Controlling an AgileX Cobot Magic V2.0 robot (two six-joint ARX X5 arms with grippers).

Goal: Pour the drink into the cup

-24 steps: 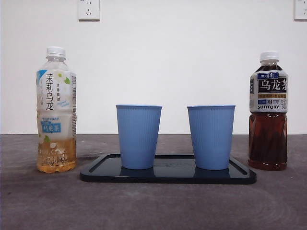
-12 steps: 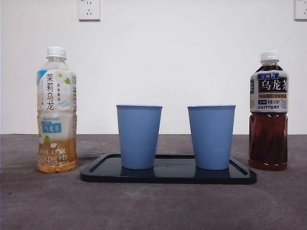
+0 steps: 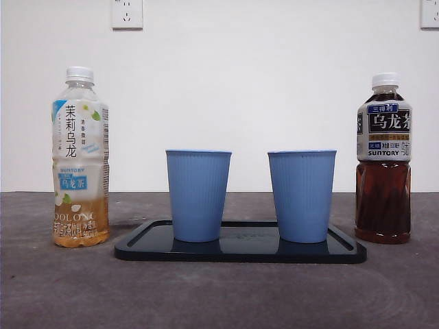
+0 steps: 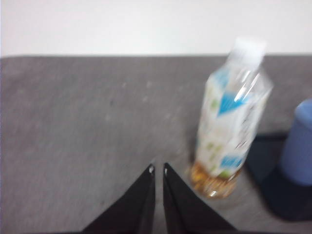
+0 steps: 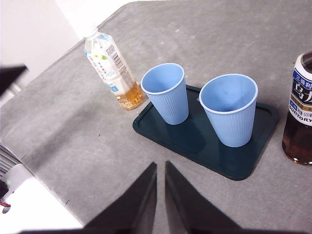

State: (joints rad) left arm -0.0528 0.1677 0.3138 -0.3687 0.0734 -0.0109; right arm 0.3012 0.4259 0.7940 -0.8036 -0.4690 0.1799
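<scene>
Your left claw hovers above the desk, jaws pressed nearly together and holding nothing, close to the pale tea bottle near the desk's left edge. Your right claw hangs higher, also nearly closed and empty. Nothing is poured yet, it seems: both caps are on, and gripping, opening and tipping all remain. The right wrist view looks down into both blue cups on the dark tray, showing them empty; the front view shows only their sides, with the dark tea bottle upright near the right edge.
</scene>
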